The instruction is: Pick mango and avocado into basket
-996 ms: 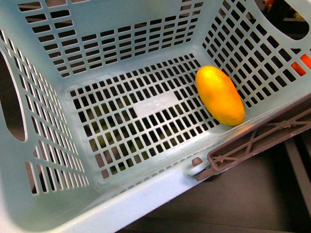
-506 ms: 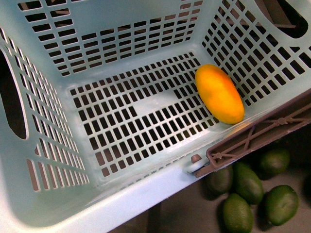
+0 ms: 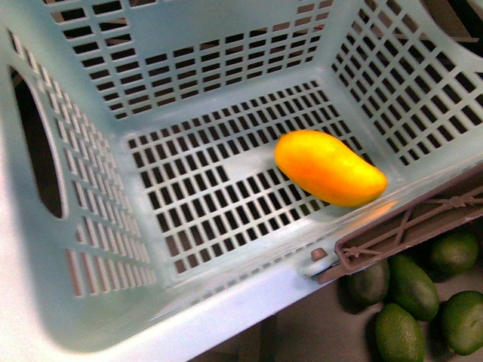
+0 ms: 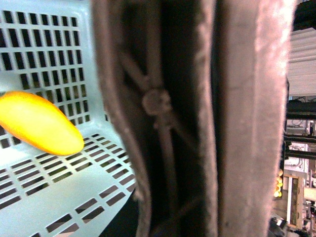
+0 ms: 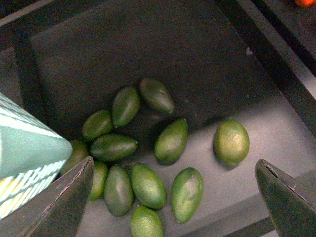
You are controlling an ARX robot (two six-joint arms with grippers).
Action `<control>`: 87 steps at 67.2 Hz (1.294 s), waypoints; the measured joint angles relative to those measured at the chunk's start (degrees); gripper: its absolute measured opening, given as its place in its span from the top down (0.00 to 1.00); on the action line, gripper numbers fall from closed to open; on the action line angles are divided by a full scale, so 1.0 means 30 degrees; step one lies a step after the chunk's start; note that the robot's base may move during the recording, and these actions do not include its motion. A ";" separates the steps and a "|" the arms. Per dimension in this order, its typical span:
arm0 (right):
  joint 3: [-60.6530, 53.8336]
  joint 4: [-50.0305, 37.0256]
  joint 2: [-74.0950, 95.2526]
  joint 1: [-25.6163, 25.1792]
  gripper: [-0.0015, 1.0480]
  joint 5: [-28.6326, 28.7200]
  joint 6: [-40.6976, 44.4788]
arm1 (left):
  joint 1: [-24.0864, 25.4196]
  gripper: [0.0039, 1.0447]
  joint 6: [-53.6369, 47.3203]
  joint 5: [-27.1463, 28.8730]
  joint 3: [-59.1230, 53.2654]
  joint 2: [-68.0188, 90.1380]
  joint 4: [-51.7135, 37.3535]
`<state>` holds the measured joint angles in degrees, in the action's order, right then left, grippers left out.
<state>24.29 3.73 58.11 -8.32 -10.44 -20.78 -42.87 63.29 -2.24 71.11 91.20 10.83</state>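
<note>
Dark grey bin floor (image 5: 148, 44) bears avocados (image 5: 171, 140) under right gripper's (image 5: 173, 162) spread fingers (image 5: 69, 197); left gripper unseen.

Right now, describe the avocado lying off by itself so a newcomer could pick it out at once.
Start at the dark bin beside the basket, where green avocados lie bunched together. One avocado lies alone on the side away from the basket, touching none of them. It is paler, yellower green and rounder than the darker, slimmer ones in the bunch.
</note>
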 joint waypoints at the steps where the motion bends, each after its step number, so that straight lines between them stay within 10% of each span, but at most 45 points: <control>1: 0.0029 -0.0211 0.0182 -0.0240 0.08 0.0197 0.0044 | 0.0000 0.87 0.0000 0.0015 0.0000 0.0000 0.0000; 27: 0.2419 -0.5042 1.1431 -0.7497 0.08 0.6156 0.4962 | 0.0044 0.87 -0.0058 0.0306 0.0000 0.0000 0.0000; 44: 0.4976 -0.6623 1.7879 -0.7220 0.08 0.5748 0.0291 | 0.0000 0.87 0.0000 0.0182 0.0000 0.0000 0.0000; 87: 0.6564 -0.6470 2.2797 -0.7366 0.08 0.3548 -0.0291 | 0.0044 0.87 -0.0007 0.0233 0.0000 0.0000 0.0000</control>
<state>43.99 -15.68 126.50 -30.41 0.21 -21.65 -42.74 63.26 -1.54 71.11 91.20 10.83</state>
